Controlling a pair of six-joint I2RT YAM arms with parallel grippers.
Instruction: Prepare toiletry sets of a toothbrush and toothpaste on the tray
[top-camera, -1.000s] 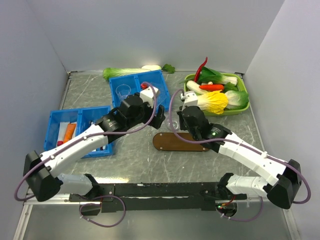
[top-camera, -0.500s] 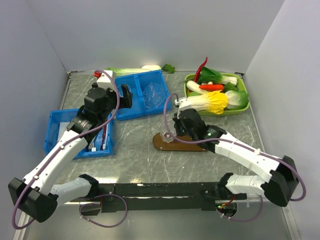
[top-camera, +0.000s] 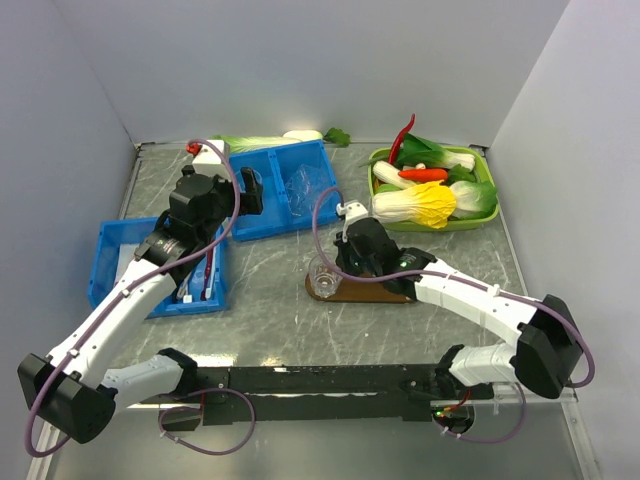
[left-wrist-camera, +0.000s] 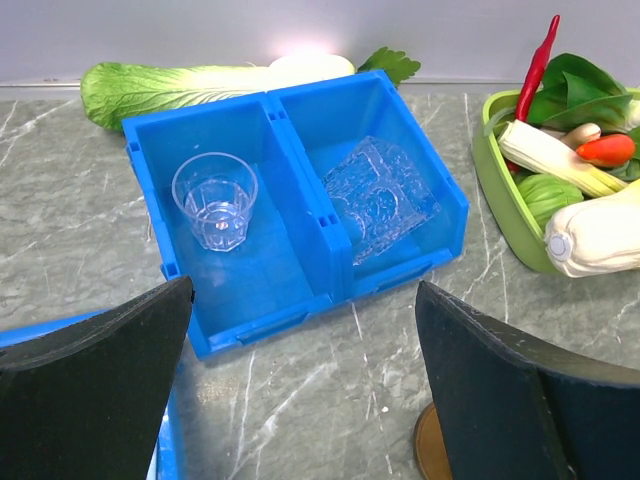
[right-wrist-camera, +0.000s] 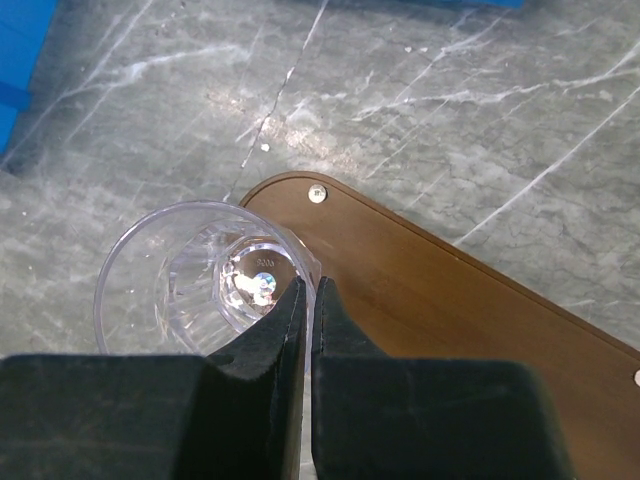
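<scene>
R hand (right-wrist-camera: 310, 290) clenched on cup (right-wrist-camera: 170, 270) rim, keeps it upright at tray (right-wrist-camera: 430, 300) end, lower-left of frame. L hand (left-wrist-camera: 305, 290) released, empty, facing spare cup (left-wrist-camera: 215, 200) in blue bin (left-wrist-camera: 300, 290), prob. next.

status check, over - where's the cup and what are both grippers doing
Right gripper shut on clear cup rim, at tray left end. Left gripper open, empty, near blue cup bin. Visible tray surface bare.

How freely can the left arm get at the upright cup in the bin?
Probably yes. The left gripper is open and empty, facing the bin; the cup stands upright, alone in its compartment, nothing over it. Only the bin wall needs clearing.
</scene>
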